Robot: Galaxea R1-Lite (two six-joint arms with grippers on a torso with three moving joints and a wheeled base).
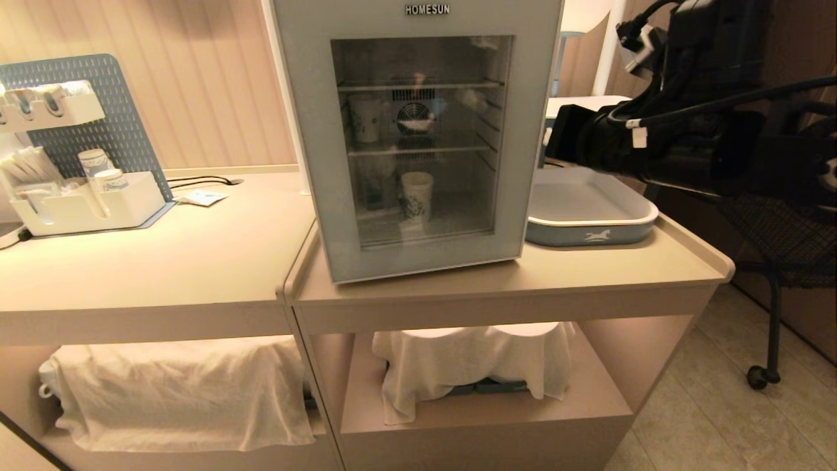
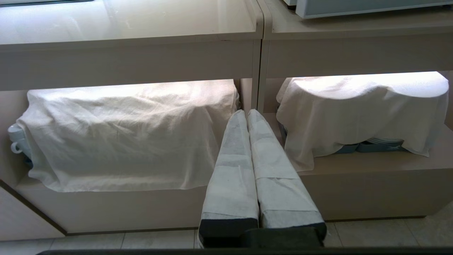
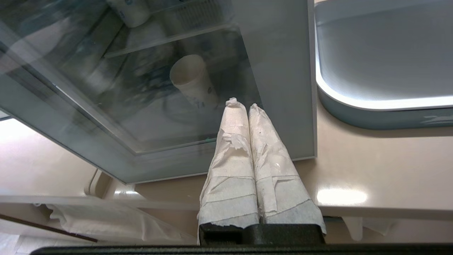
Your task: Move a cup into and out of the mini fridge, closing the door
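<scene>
While door [image 1: 418, 140] sits slightly ajar, cup [image 1: 416, 195] inside mini fridge [image 1: 418, 19]; right gripper [image 3: 247, 106] clenched empty out front, left gripper [image 2: 247, 112] clenched too, parked low.

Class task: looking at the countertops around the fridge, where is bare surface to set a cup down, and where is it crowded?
Free: the counter between the organiser and the mini fridge, and the tray bottom. Crowded: the organiser corner.

White blue-patterned cup [image 1: 416, 195] upright on mini fridge [image 1: 418, 131] floor; glass door [image 1: 314, 163] slightly ajar
</scene>
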